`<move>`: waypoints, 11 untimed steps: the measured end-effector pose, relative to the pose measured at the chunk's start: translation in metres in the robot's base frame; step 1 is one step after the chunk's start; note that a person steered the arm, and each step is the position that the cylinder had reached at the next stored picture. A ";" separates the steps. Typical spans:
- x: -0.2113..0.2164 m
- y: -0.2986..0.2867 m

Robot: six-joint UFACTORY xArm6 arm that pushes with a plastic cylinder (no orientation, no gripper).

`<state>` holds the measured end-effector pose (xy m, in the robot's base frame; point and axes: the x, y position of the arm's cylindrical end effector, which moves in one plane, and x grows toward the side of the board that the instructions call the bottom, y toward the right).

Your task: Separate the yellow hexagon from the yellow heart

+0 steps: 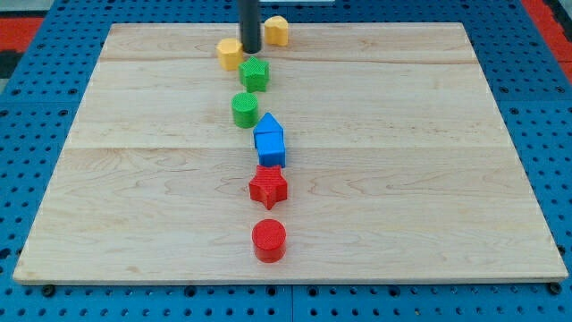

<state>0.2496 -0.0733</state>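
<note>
Up near the top edge of the wooden board [402,134], the yellow hexagon [231,54] sits left of the rod, a flat face toward the view's bottom; it has no clear long axis. The yellow heart [276,29] lies right of the rod, its pointing unclear. My tip [250,50] stands between them, just beside the hexagon; contact cannot be told. The rod has no fingers and holds nothing. Below run a green star [254,73], green cylinder [245,109], two blue blocks [269,141], red star [267,186] and red cylinder [268,240]. No writing shows.
</note>
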 end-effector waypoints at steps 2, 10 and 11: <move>0.020 -0.018; 0.066 -0.086; 0.066 -0.105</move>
<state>0.3153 -0.1787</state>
